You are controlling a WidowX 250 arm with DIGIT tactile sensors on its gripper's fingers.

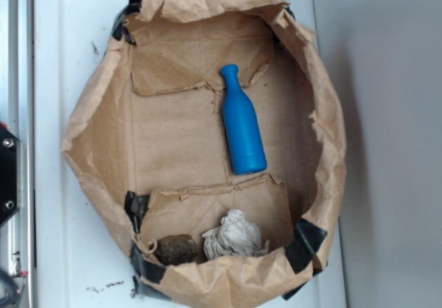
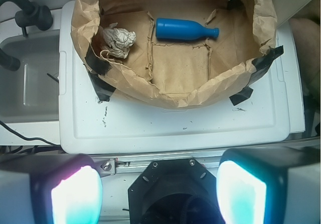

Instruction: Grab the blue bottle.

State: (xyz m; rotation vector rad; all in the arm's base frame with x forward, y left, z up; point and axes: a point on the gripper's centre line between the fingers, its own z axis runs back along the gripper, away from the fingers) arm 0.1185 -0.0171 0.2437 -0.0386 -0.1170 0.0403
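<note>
The blue bottle (image 1: 242, 123) lies on its side on the floor of a wide brown paper bag (image 1: 90, 121), neck toward the top of the exterior view. In the wrist view the blue bottle (image 2: 184, 29) lies across the bag (image 2: 165, 91), neck to the right. My gripper (image 2: 159, 184) is far back from the bag, over the robot base, and does not appear in the exterior view. Its two fingers (image 2: 75, 194) stand wide apart with nothing between them.
A crumpled white paper ball (image 1: 235, 235) and a dark lump (image 1: 176, 249) sit at the bag's near end. The bag rests on a white plastic lid (image 2: 175, 128). Black tape patches (image 1: 304, 242) hold the bag's rim. A black hose (image 2: 22, 15) is at the left.
</note>
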